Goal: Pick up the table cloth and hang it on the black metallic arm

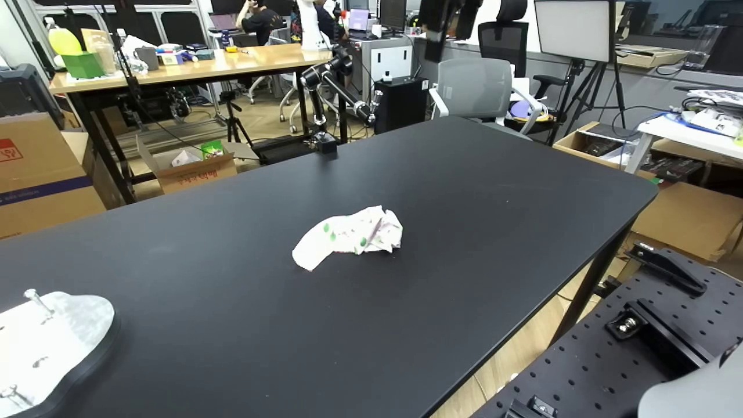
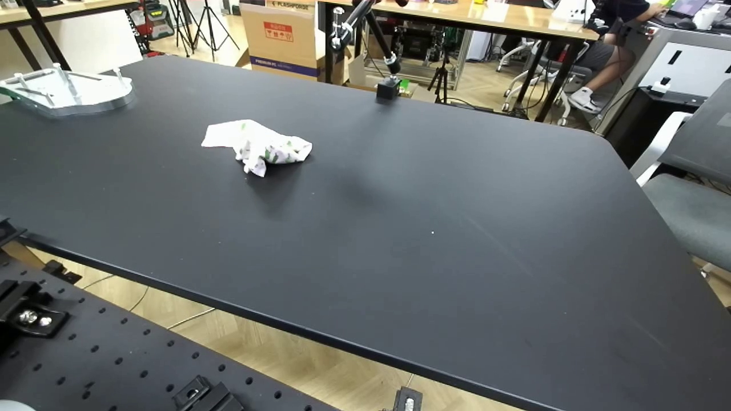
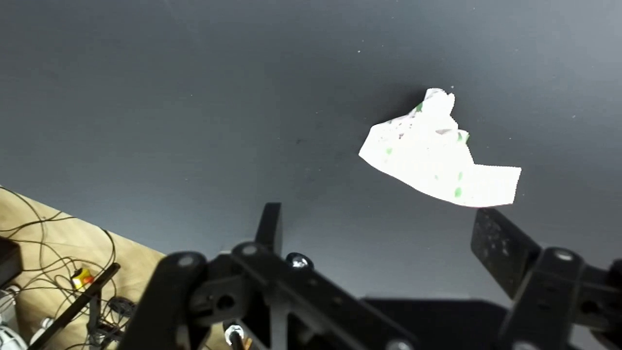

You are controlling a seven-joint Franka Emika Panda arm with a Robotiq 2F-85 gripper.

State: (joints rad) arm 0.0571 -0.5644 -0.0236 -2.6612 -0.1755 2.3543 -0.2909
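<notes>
The table cloth is white with green prints and lies crumpled on the black table, with one flat end spread out. It shows in both exterior views (image 1: 354, 232) (image 2: 262, 147) and in the wrist view (image 3: 427, 155). The black metallic arm, jointed and clamped to the table's far edge, stands in both exterior views (image 1: 347, 93) (image 2: 381, 39). My gripper (image 3: 380, 214) is open and empty in the wrist view, above the table. The cloth lies ahead of the fingertips, toward the right finger. Only part of the gripper (image 1: 448, 32) shows at the top of an exterior view.
A pale plate with upright metal pegs (image 1: 81, 325) sits on the table, also in an exterior view (image 2: 85, 94). A grey chair (image 1: 473, 87) stands by the table's end. A perforated black base (image 1: 557, 371) lies along the near side.
</notes>
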